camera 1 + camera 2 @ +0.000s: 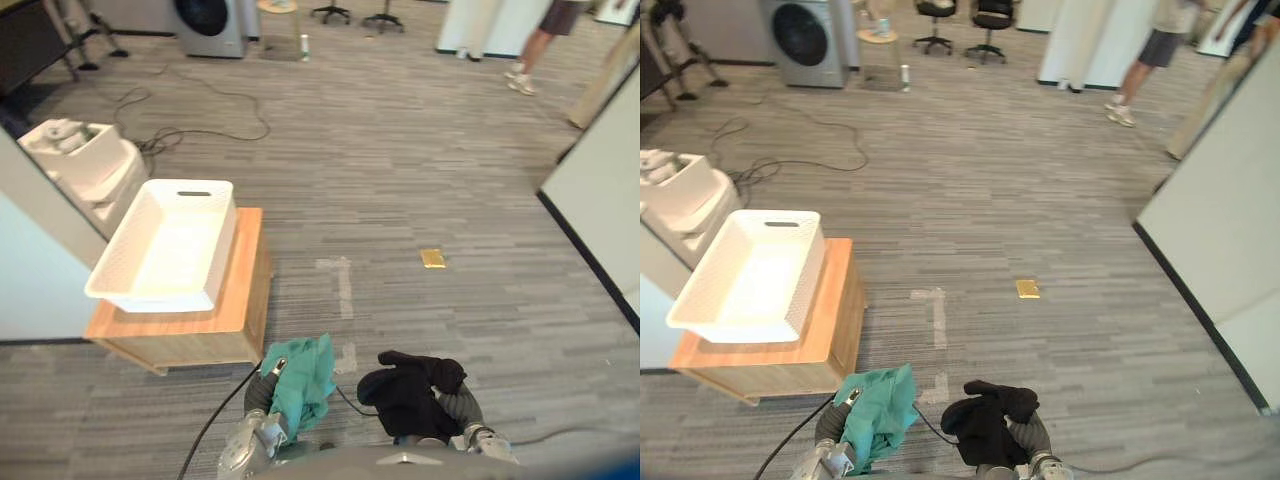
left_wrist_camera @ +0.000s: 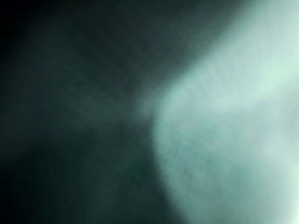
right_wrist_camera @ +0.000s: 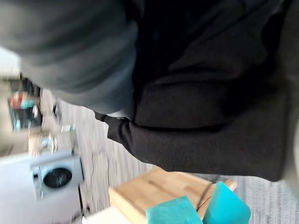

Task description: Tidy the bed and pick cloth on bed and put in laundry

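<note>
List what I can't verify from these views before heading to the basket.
Left wrist view: blurred, teal cloth against the lens.
Left robot hand: grip buried under that cloth, eye views.
Right robot hand: grip covered by black cloth, eye and right wrist views.
Person: cut off by the eye views' top edge.

Held forward and low, side by side, bent upward: left arm (image 1: 248, 442) with its far end buried under teal cloth (image 1: 305, 385); right arm (image 1: 462, 408) with its far end buried under black cloth (image 1: 405, 398).
</note>
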Robot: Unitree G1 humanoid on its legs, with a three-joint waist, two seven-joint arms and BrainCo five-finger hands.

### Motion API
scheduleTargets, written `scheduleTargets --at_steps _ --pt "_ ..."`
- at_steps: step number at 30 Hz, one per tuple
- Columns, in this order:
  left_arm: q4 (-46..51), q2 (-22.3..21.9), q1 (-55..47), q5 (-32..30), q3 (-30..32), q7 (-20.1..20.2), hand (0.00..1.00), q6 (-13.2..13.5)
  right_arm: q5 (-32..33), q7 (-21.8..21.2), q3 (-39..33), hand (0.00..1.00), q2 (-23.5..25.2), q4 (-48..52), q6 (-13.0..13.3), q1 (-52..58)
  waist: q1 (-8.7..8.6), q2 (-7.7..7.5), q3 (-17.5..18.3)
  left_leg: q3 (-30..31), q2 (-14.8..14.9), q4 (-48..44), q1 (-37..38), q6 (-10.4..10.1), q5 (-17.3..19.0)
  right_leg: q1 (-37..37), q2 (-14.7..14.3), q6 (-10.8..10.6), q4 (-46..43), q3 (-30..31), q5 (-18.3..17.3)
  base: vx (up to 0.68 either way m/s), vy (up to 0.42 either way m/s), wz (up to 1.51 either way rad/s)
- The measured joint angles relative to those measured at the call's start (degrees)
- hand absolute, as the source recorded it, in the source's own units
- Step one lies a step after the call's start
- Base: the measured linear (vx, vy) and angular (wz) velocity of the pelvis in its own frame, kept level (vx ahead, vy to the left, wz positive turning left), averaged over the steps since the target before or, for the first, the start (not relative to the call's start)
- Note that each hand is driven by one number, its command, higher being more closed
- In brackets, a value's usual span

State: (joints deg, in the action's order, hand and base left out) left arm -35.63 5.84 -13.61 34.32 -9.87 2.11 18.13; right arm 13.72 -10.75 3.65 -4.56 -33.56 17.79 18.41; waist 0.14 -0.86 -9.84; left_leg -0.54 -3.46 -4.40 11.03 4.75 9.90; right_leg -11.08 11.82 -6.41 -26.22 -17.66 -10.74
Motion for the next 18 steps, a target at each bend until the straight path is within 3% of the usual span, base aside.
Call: scheduleTargets --at_steps 2,3,5,6,7,8,9,10,11,12,14,15,18 --pt "-0.1 0.2 1.1 0.0 0.7 0.0 1.00 -0.1 0.8 0.4 0.1 1.00 0.0 0.0 0.7 -0.9 0.29 -0.02 -0.5 2.5 0.7 -0.3 1.4 -2.3 1.4 0.0 -1.4 -0.7 14.9 3.2 7.2 0.37 -0.230 0.80" --pt "-0.1 0.2 1.2 0.0 1.0 0.1 1.00 -0.1 0.8 0.7 0.4 1.00 0.1 0.1 0.8 -1.2 0.48 -0.43 -0.9 2.9 0.7 -0.7 1.9 -3.9 2.4 0.1 -1.2 -0.8 17.7 5.1 8.9 0.32 -0.254 0.62" --pt "-0.1 0.4 0.7 0.0 1.0 0.2 1.00 -0.1 0.8 1.2 1.2 1.00 0.1 0.1 0.9 -1.7 0.38 -0.75 -1.1 2.9 1.1 -2.4 2.7 -5.2 5.5 0.1 -0.6 -1.2 17.9 7.0 9.4 0.28 -0.300 0.61" --pt "-0.1 0.7 -0.1 0.0 1.0 0.5 1.00 0.0 0.9 1.4 1.8 1.00 0.3 0.0 0.9 -1.5 0.40 -1.24 -1.3 3.7 1.5 -5.5 2.9 -5.1 9.3 0.7 -0.6 0.7 16.0 7.5 9.5 0.41 -0.445 0.57" --pt "-0.4 0.7 -1.4 0.1 1.4 0.6 1.00 -0.1 1.1 1.5 2.3 1.00 -0.1 0.0 0.8 -2.0 0.57 0.42 -1.3 4.0 4.0 -9.0 3.1 -6.1 13.2 -0.1 -2.1 2.2 11.5 6.6 11.8 0.36 -0.395 0.31" --pt "-0.5 0.2 -2.1 0.6 1.4 0.8 1.00 -0.1 1.4 1.5 2.4 1.00 -0.2 0.0 0.8 -2.1 0.52 1.70 -1.0 4.1 5.9 -9.9 3.3 -6.8 14.6 -0.5 -3.4 3.0 9.1 5.7 11.2 0.41 -0.384 0.11" --pt "-0.7 0.1 -3.1 1.7 1.8 1.5 1.00 0.0 1.4 1.6 2.7 1.00 -0.6 0.2 0.7 -2.8 0.53 3.25 -0.5 4.0 8.7 -11.8 3.8 -7.8 15.1 -0.3 -6.0 5.6 7.3 4.1 8.9 0.45 -0.377 0.20" --pt "-1.9 -0.5 -3.0 3.1 2.1 2.2 1.00 -0.1 1.7 1.9 3.1 1.00 -0.7 -0.1 0.6 -4.0 0.26 4.01 -0.7 3.4 10.0 -20.5 -0.4 -9.5 12.9 0.3 -6.8 6.6 7.1 2.6 7.1 0.44 -0.379 0.23" --pt "-1.8 -0.9 -2.9 3.5 2.1 2.6 1.00 -0.1 1.8 1.8 3.3 1.00 -1.2 -0.1 0.5 -4.6 -0.05 3.88 -0.8 2.6 10.5 -25.3 -2.9 -9.9 10.7 1.0 -6.9 7.1 7.8 2.2 6.8 0.40 -0.394 0.35" --pt "-1.6 -1.9 -2.5 4.1 2.2 3.9 1.00 0.1 1.8 1.3 3.6 1.00 -1.9 0.1 0.5 -5.2 -0.41 4.15 -1.7 0.8 12.4 -35.4 -7.5 -10.1 5.8 4.3 -7.8 7.7 10.5 1.3 6.4 0.38 -0.358 0.36" --pt "-1.4 -3.2 -2.9 4.4 2.2 5.1 1.00 0.1 1.8 0.3 3.6 1.00 -2.8 0.1 0.5 -5.4 -0.45 4.73 -2.7 -3.5 15.9 -46.4 -11.7 -9.5 5.3 10.8 -9.2 8.4 15.1 -0.5 5.9 0.41 -0.320 0.38" --pt "-0.2 -3.3 -3.3 4.4 2.2 5.3 1.00 0.1 1.7 -0.3 3.6 1.00 -2.8 0.1 0.5 -4.9 -0.20 4.52 -2.7 -6.0 16.4 -47.6 -13.2 -9.5 5.5 13.9 -9.3 8.5 17.5 -1.1 5.6 0.33 -0.251 0.25" --pt "2.4 -3.4 -3.0 4.4 2.2 5.8 1.00 0.0 1.5 -0.5 3.4 1.00 -2.9 0.7 0.4 -5.1 0.07 4.42 -2.7 -11.8 15.2 -37.3 -15.8 -9.5 5.5 19.0 -9.4 8.2 23.1 -3.9 5.4 0.32 -0.205 0.30"
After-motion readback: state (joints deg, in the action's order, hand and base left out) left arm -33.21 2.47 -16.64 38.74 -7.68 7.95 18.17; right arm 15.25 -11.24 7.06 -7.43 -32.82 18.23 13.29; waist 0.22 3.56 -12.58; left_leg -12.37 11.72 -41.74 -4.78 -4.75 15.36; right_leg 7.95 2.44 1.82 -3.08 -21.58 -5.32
